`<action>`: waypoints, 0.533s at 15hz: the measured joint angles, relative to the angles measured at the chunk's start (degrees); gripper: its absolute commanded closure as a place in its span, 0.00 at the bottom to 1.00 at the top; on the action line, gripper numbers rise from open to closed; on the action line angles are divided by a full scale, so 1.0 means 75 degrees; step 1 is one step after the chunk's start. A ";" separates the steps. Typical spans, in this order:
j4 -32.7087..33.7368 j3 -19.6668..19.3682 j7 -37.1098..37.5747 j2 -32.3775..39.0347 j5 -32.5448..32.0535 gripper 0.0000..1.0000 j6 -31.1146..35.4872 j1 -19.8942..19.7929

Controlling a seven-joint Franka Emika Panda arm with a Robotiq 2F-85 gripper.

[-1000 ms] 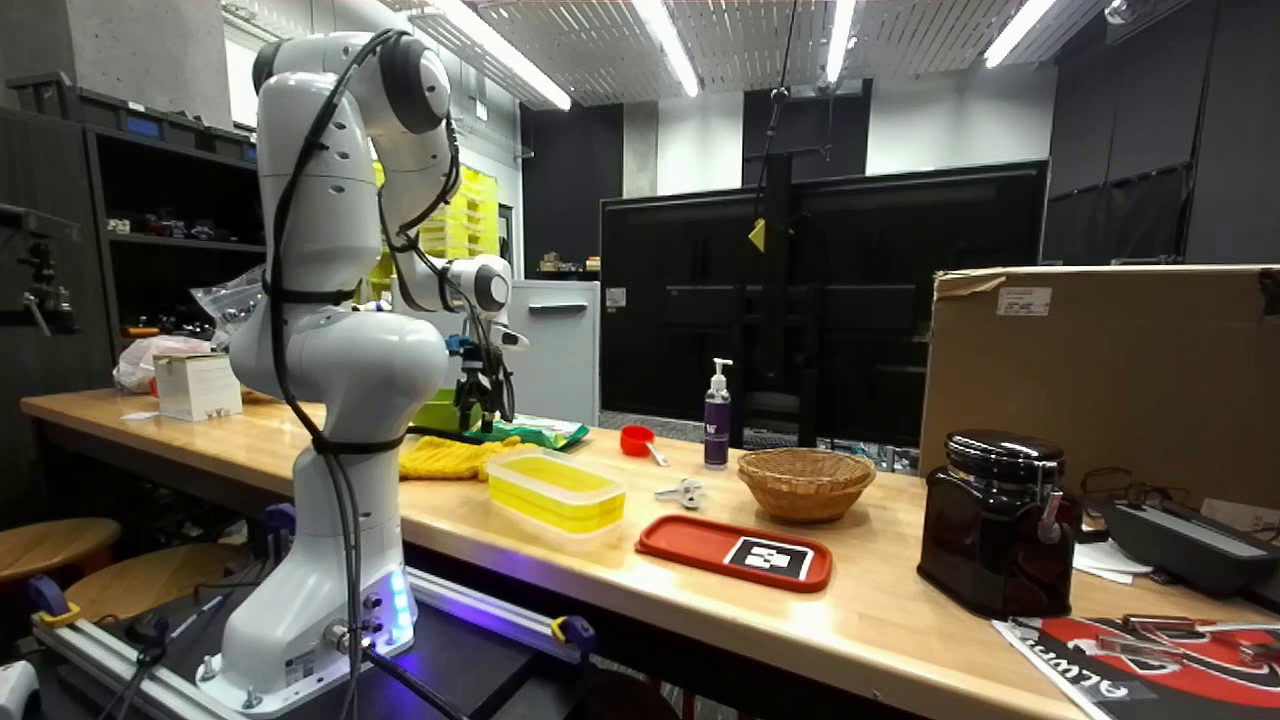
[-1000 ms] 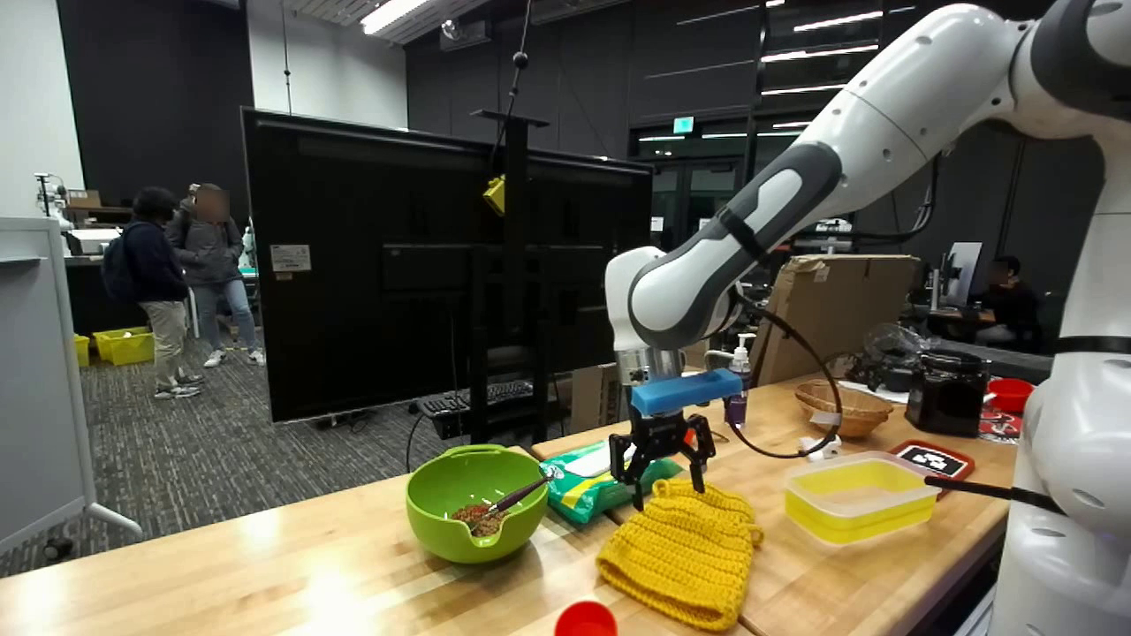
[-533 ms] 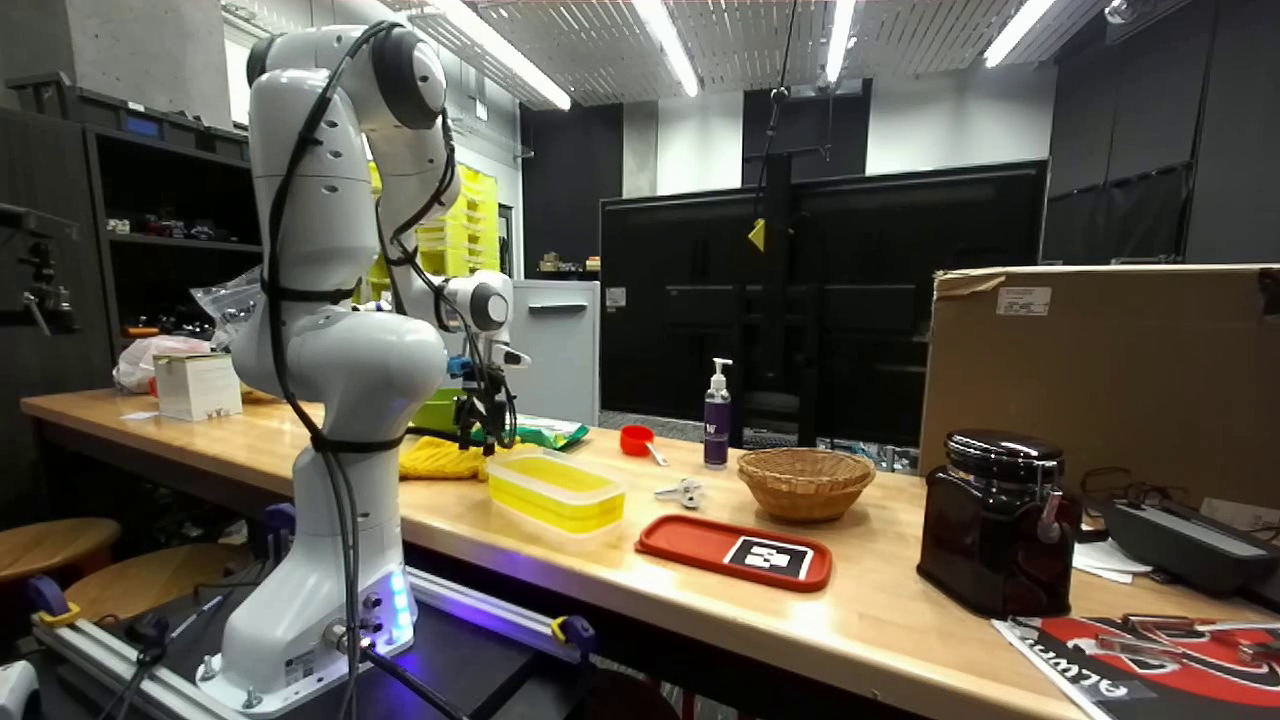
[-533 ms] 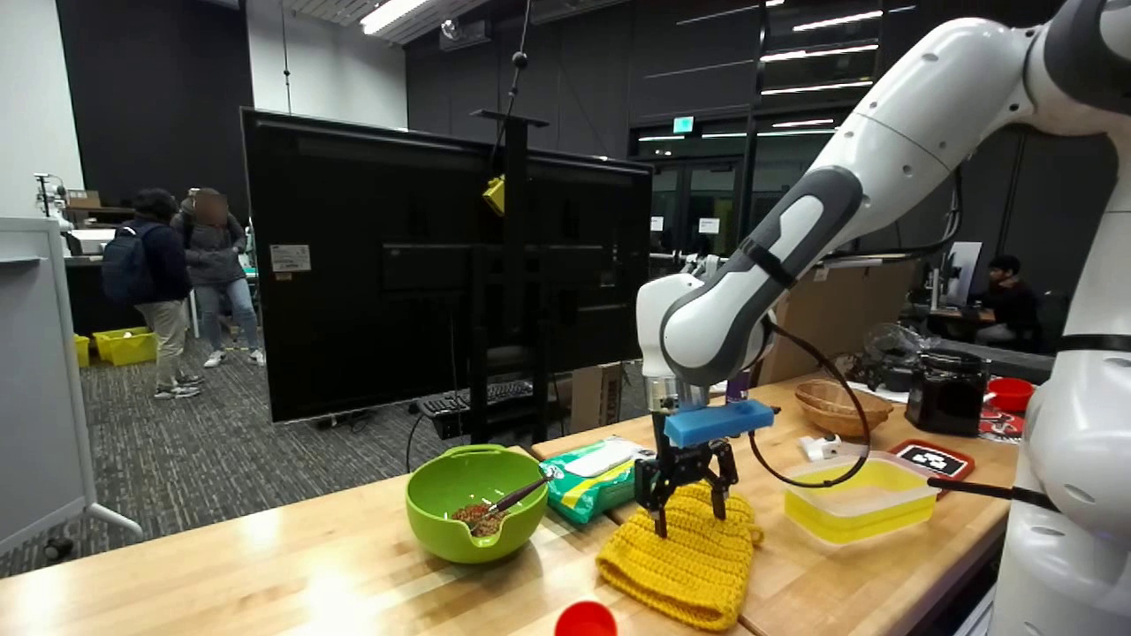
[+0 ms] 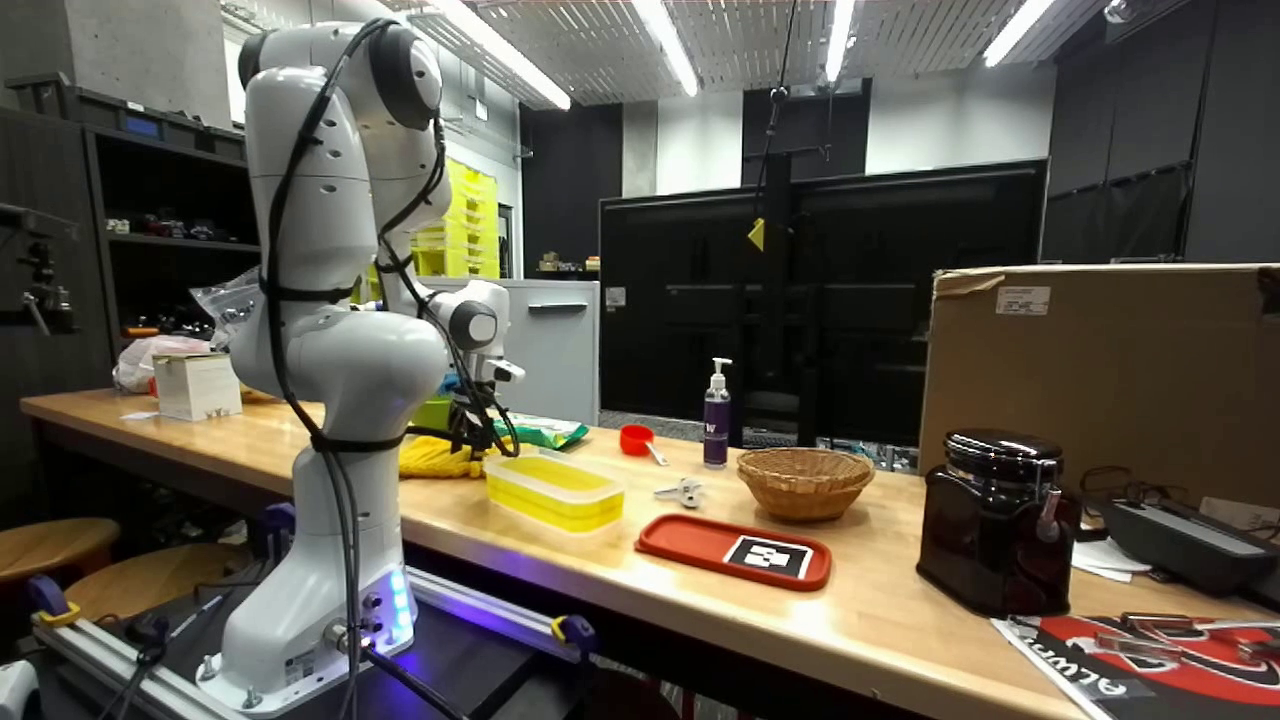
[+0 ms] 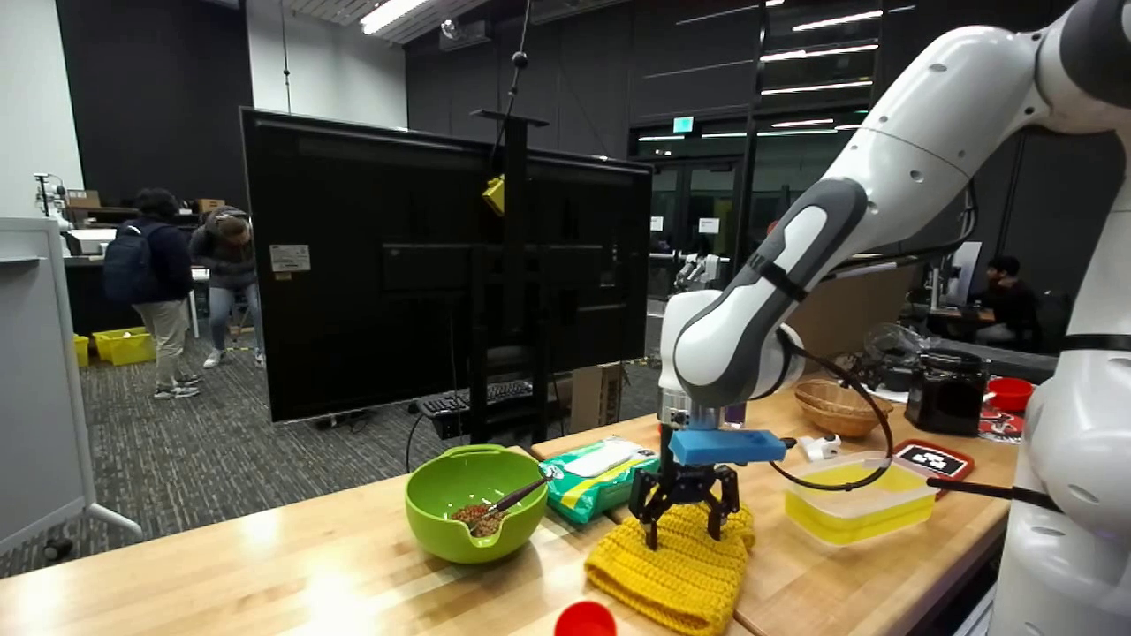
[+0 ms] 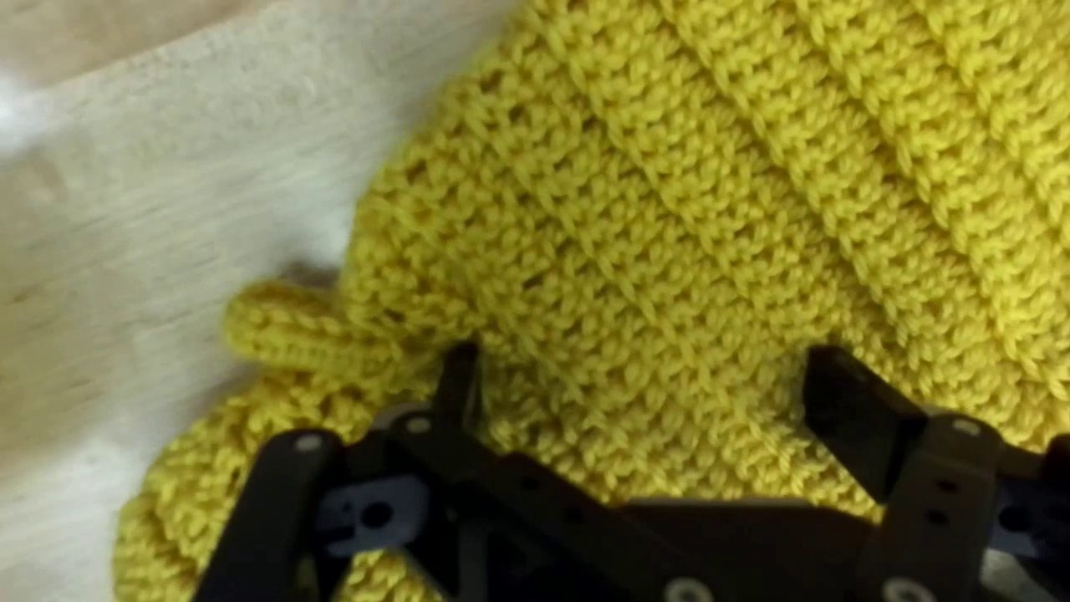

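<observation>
A yellow knitted hat (image 6: 667, 579) lies flat on the wooden table under my gripper (image 6: 682, 536). It also shows partly behind the arm in an exterior view (image 5: 437, 458). In the wrist view the hat (image 7: 669, 209) fills most of the picture, with a small knitted loop (image 7: 284, 326) at its left edge. My gripper (image 7: 644, 355) is open there, with its fingers wide apart. Both fingertips (image 7: 460, 355) are at the hat's surface and seem to touch it. Nothing is pinched between them; only hat fabric lies in the gap.
A green bowl (image 6: 477, 530) with a spoon and a green wipes pack (image 6: 592, 495) stand beside the hat. A yellow-filled clear container (image 5: 555, 490) is close by. Farther along are a red tray (image 5: 690, 540), a wicker basket (image 5: 806, 490), a pump bottle (image 5: 717, 425) and a dark jar (image 5: 1000, 530).
My gripper has come down onto the hat, moving rightward in the exterior view that shows the bowl. The hat has shifted slightly to the left there. The jaws stay open.
</observation>
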 measured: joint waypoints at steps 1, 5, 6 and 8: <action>-0.0084 0.0052 0.0014 -0.0065 0.0335 0.00 0.0124 0.0040; -0.0268 0.0385 0.0740 -0.0204 0.0951 0.00 0.0407 0.0194; -0.0248 0.0494 0.1072 -0.0184 0.0951 0.00 0.0418 0.0211; -0.0203 0.0700 0.1691 -0.0134 0.0940 0.00 0.0419 0.0248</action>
